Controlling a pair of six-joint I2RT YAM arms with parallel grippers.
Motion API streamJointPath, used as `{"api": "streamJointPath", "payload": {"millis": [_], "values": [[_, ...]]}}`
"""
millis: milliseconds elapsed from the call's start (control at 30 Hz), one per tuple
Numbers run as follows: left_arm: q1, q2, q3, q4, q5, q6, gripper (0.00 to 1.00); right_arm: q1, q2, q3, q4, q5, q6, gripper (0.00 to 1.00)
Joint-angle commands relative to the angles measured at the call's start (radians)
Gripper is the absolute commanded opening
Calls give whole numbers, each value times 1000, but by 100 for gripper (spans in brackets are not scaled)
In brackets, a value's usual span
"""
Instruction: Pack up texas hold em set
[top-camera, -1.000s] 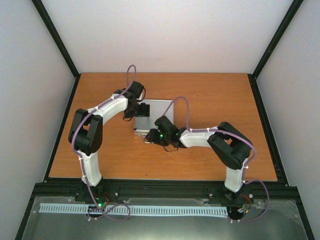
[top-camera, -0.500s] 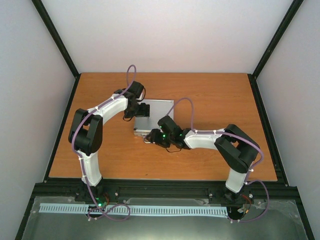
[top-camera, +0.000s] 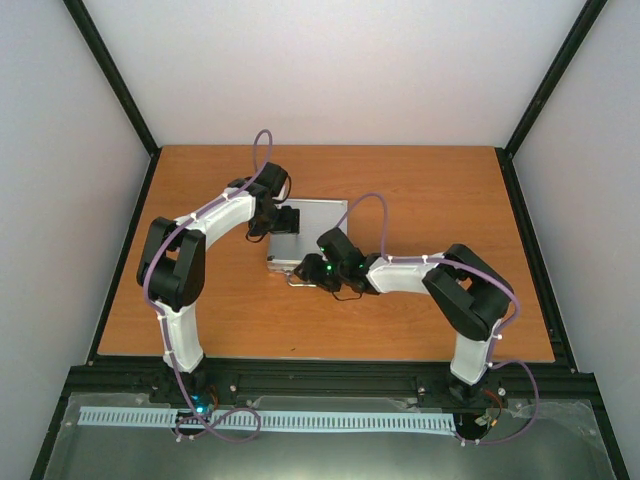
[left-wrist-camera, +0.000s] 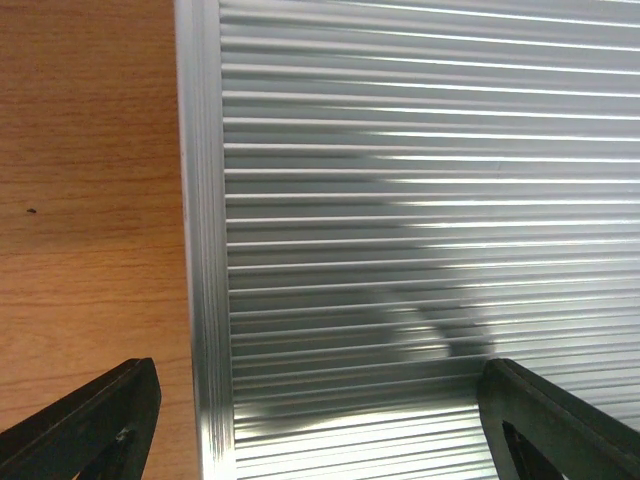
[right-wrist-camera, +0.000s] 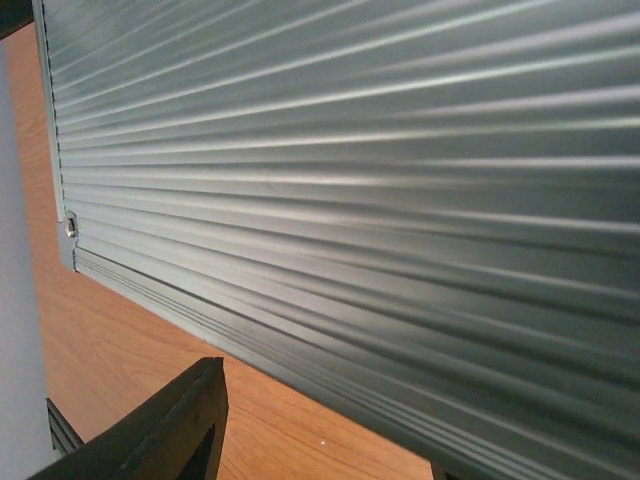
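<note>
The silver aluminium case (top-camera: 318, 222) lies shut on the wooden table, its ribbed lid up. The lid fills the left wrist view (left-wrist-camera: 420, 200) and the right wrist view (right-wrist-camera: 380, 170). My left gripper (top-camera: 287, 221) hovers over the case's left edge, open (left-wrist-camera: 320, 430), with one finger over the wood and one over the lid. My right gripper (top-camera: 304, 272) is at the case's front side, open (right-wrist-camera: 310, 450), with its left finger (right-wrist-camera: 170, 430) over the table. The card deck, chips, triangle and discs are out of view.
The wooden table (top-camera: 420, 200) is bounded by a black frame, with white walls behind and to the sides. Purple cables loop over both arms. A metal rail runs along the near edge (top-camera: 300, 420).
My right arm has shifted slightly, elbow drawing in and wrist edging closer to the case's front. The left arm and the case have not moved.
</note>
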Motion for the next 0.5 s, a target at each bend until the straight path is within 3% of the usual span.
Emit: {"api": "streamJointPath", "payload": {"millis": [0,467], "values": [[-2,71,-45,-61,-28,21,90,-7,20,50,27,2,1,54],[-2,79,-42,-62,-27,21,90,-10,-48,59,11,7,27,54]]}}
